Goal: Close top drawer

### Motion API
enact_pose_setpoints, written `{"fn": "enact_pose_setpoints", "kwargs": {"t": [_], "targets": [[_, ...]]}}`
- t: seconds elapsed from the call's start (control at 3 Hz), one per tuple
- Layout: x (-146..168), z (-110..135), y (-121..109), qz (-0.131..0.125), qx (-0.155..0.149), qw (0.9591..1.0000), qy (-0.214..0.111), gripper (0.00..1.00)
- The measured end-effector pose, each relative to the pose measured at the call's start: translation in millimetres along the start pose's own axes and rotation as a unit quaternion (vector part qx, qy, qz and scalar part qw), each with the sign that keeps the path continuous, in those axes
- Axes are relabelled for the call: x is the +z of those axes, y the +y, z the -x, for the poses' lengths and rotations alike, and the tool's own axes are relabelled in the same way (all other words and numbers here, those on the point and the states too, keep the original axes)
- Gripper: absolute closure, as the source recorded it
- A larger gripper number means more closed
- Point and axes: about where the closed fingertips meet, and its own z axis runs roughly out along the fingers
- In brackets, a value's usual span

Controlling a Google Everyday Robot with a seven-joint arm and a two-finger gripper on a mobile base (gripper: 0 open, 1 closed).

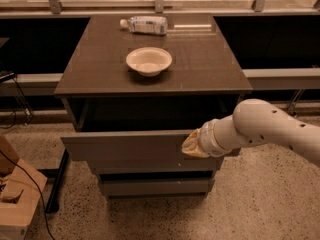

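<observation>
The top drawer [125,146] is a wide grey-brown drawer with a flat front. It stands pulled out a short way from the cabinet [150,79], with a dark gap behind its front. My gripper [192,145] sits at the end of the white arm and rests against the right part of the drawer front. Two narrower grey drawer fronts [155,186] lie below it.
A white bowl [149,60] stands on the cabinet top and a plastic bottle [145,25] lies at its back edge. A wooden box [17,199] and a black cable [30,179] are on the speckled floor at the left. A railing and ledge run behind.
</observation>
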Motion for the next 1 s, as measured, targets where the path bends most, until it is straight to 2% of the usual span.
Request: {"fn": "enact_pose_setpoints", "kwargs": {"t": [0.33,1.0], "targets": [[7,-3,-3,-0.014,0.004,0.9999,-0.003,1.00],[35,-12,-26,-0.039,0.011,0.9988,-0.029,0.59]]}}
